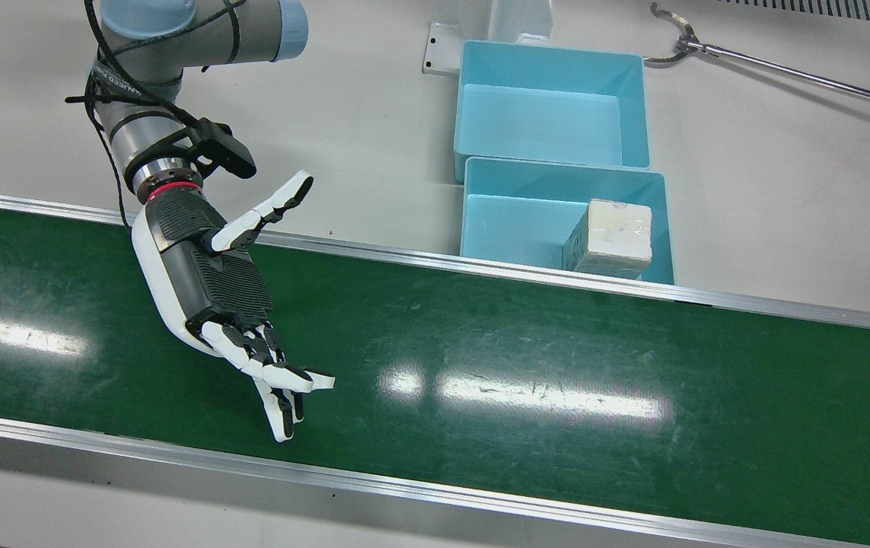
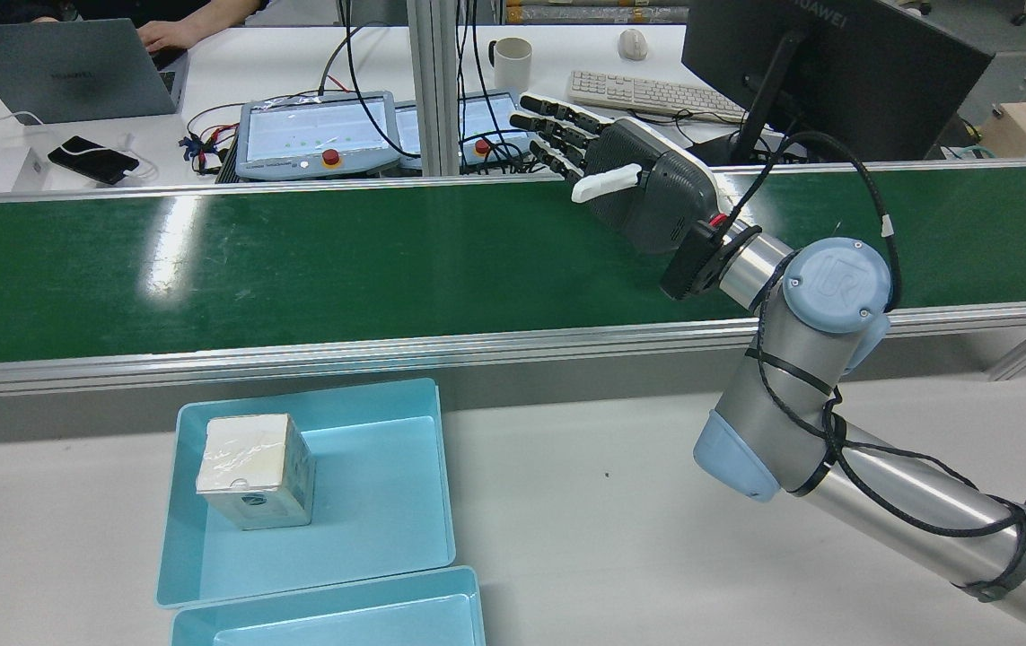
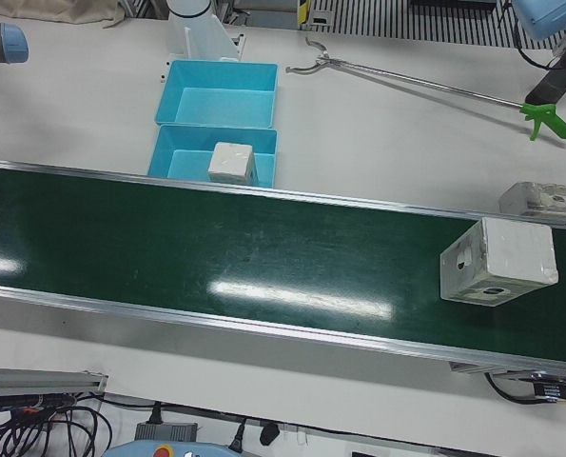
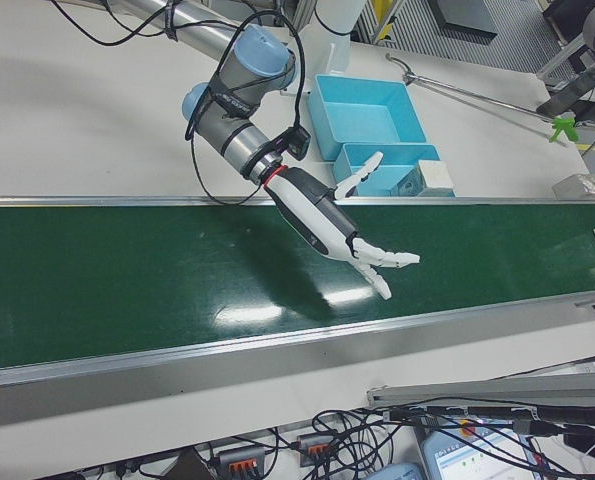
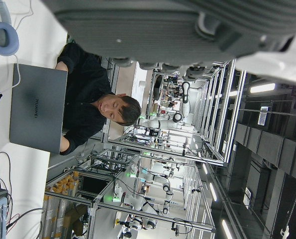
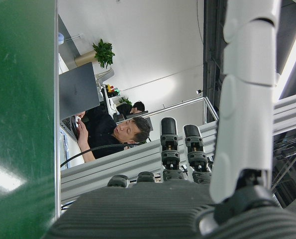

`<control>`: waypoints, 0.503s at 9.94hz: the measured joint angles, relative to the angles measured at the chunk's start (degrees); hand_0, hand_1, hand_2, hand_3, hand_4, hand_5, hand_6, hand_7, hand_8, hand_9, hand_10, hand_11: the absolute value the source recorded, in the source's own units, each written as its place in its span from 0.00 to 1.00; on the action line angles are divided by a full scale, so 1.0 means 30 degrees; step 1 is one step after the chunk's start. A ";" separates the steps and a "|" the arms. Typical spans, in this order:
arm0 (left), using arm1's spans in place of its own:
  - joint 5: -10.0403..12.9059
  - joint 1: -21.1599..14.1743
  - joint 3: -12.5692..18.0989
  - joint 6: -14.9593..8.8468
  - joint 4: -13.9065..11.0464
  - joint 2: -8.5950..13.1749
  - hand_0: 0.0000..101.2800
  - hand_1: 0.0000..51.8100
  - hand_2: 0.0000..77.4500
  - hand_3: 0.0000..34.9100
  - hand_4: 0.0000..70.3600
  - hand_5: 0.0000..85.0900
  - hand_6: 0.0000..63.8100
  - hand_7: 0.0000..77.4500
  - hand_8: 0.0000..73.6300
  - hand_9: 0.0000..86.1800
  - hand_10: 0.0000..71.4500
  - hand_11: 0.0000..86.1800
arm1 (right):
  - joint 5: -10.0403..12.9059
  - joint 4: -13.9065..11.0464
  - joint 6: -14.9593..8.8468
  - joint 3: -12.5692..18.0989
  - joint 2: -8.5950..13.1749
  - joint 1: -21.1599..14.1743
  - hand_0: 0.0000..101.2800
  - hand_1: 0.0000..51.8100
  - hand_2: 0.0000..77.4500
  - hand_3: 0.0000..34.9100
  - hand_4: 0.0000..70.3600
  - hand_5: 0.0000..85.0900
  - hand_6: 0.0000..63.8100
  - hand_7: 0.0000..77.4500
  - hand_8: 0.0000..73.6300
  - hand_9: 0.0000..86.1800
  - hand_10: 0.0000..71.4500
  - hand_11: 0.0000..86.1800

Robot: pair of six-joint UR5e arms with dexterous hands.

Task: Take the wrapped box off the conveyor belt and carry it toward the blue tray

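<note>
The right hand [image 1: 214,281] hovers over the green conveyor belt [image 1: 526,380], fingers [image 1: 275,380] spread wide and empty. One wrapped box [image 3: 499,260] rides the belt; another [image 1: 610,237] sits in the blue tray [image 1: 507,221].

A long metal reacher tool [image 3: 425,81] with a green handle lies across the upper right of the left-front view on the white desk [image 3: 387,143]. Behind the belt in the rear view, a grey laptop [image 2: 64,72] sits at upper left beside a black phone [image 2: 92,159]. Two teach pendants [image 2: 315,135] lean near the top centre, with a white mug [image 2: 513,63], keyboard [image 2: 647,92] and dark monitor [image 2: 836,67] to their right.
</note>
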 joint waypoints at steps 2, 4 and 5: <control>0.0000 0.0000 0.0000 0.0000 -0.0001 0.0000 0.00 0.00 0.01 0.00 0.00 0.01 0.00 0.01 0.01 0.01 0.01 0.00 | 0.0014 0.0021 0.0019 0.0081 -0.0237 0.0081 0.50 0.33 0.06 0.05 0.23 0.17 0.11 0.20 0.00 0.03 0.04 0.07; 0.0000 0.0000 0.0000 0.0000 0.0000 0.0000 0.00 0.00 0.01 0.00 0.00 0.01 0.00 0.01 0.01 0.01 0.00 0.00 | 0.0011 0.0027 0.0030 0.0077 -0.0346 0.0124 0.50 0.32 0.06 0.05 0.20 0.17 0.11 0.20 0.00 0.03 0.04 0.07; 0.0000 0.0000 0.0000 0.0000 -0.0001 0.0000 0.00 0.00 0.01 0.00 0.00 0.01 0.00 0.01 0.01 0.01 0.01 0.01 | -0.0009 0.0001 0.0031 0.0101 -0.0362 0.0129 0.50 0.32 0.05 0.04 0.22 0.17 0.11 0.20 0.00 0.03 0.02 0.06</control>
